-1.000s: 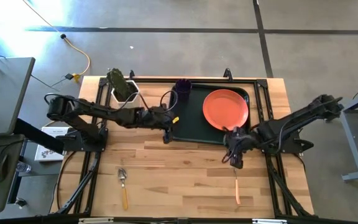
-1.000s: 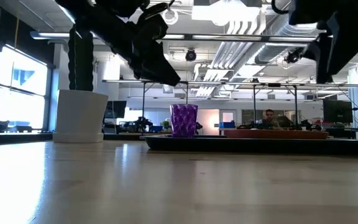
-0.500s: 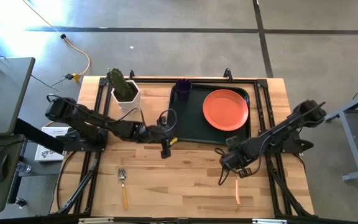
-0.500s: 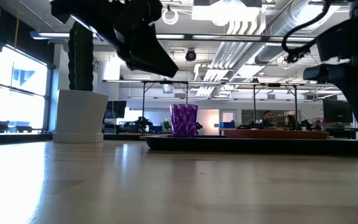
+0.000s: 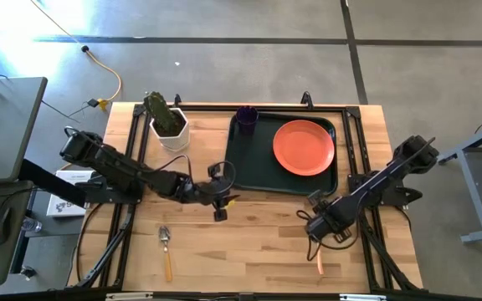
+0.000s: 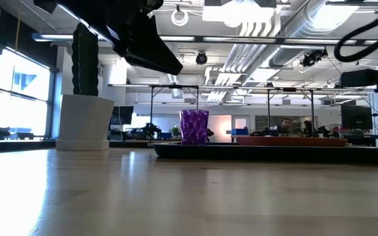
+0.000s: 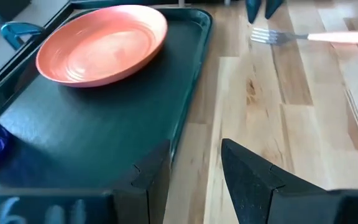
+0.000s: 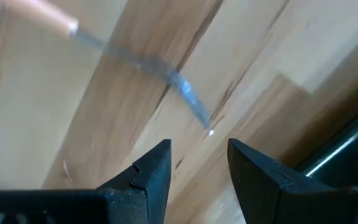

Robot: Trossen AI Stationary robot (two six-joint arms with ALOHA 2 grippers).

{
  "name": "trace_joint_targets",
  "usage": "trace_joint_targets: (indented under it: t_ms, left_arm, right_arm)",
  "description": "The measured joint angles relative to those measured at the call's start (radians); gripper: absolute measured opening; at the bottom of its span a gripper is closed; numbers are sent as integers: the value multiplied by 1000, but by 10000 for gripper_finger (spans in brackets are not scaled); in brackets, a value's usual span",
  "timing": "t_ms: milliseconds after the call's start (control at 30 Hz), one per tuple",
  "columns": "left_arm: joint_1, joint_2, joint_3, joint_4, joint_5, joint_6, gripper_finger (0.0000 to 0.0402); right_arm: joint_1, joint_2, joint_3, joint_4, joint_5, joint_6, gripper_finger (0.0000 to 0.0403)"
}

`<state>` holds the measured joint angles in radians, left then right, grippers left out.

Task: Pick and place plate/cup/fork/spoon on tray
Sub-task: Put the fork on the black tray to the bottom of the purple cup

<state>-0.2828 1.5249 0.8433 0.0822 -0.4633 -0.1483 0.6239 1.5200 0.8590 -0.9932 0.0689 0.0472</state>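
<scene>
The orange-red plate (image 5: 304, 148) and the dark purple cup (image 5: 246, 117) stand on the dark green tray (image 5: 258, 171). The fork (image 8: 179, 93) lies flat on the table near the front right, its orange handle (image 5: 320, 262) pointing to the near edge. The spoon (image 5: 166, 251) lies flat at the front left. My right gripper (image 5: 316, 237) is open just above the fork's tines, touching nothing. My left gripper (image 5: 219, 214) is open and empty over the bare table, near the tray's near left corner.
A white pot with a green cactus (image 5: 167, 125) stands at the back left, beside the tray. In the left wrist view the tray's near rim (image 7: 194, 93) runs just ahead of my left gripper (image 7: 194, 165). Bare wood lies between the spoon and the fork.
My left gripper has drawn back from the tray's left side toward the table's near edge. My right gripper has gone from the tray's near rim by the plate toward the near edge and down, ending over the fork's tines. Nothing on the table has moved.
</scene>
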Motion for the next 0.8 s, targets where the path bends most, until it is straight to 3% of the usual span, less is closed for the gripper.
trace_joint_targets:
  t_ms: [367, 800]
  left_arm:
    - [8, 0, 0, 1, -2, -34, 133]
    - [8, 0, 0, 5, -1, -34, 133]
  right_arm:
    - [7, 0, -44, 136, 37, -12, 149]
    - [-9, 50, -44, 139, 34, -52, 149]
